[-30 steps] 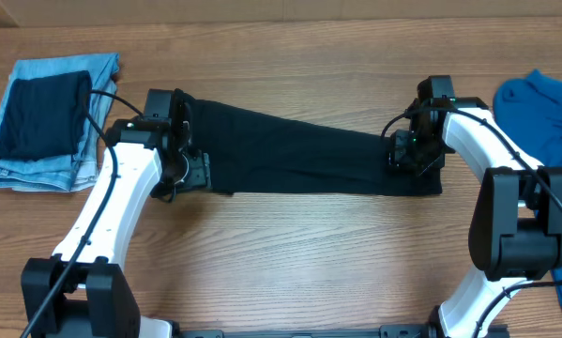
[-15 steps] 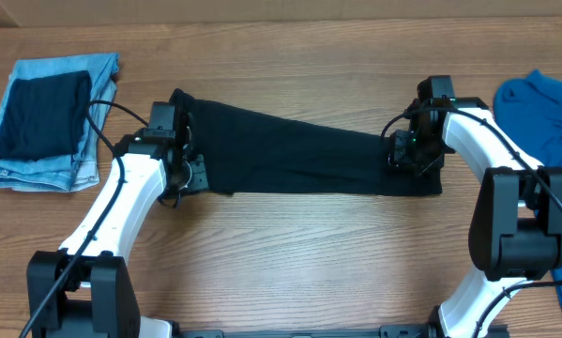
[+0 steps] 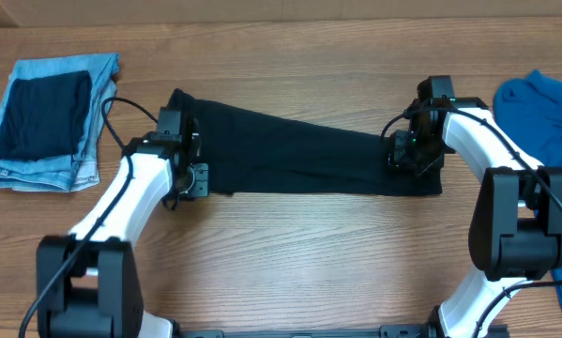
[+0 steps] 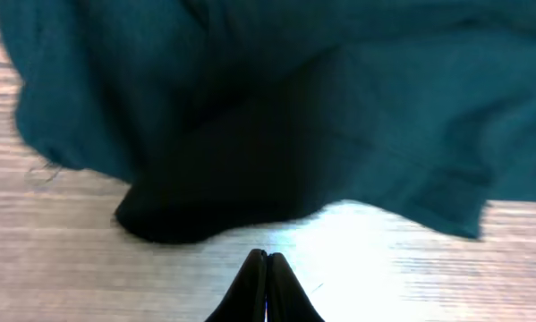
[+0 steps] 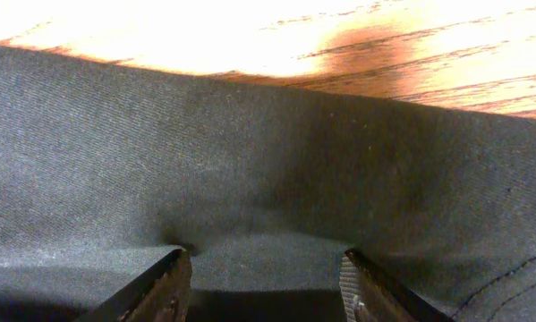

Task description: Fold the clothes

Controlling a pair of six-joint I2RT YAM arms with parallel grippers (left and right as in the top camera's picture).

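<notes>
One lengthwise fold looks done: the black T-shirt (image 3: pixel 299 155) lies as a long band across the tabletop (image 3: pixel 290 253), 9 to 3 o'clock. At 9 the left fingers (image 4: pixel 250 291) pinch shut, empty; at 3 the right fingers (image 5: pixel 156 291) rest parted on it. Crosswise folds remain.

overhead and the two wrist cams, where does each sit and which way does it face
Overhead: fixed above the table, looking straight down; left arm and right arm show, one at each end of the black T-shirt.
Left wrist: on the left arm, low over the wood, facing the shirt's edge; its shut jaws show bottom centre.
Right wrist: on the right arm, close above the shirt; its open jaws show at the bottom, fabric between them.
Shared: all three see the T-shirt.
</notes>
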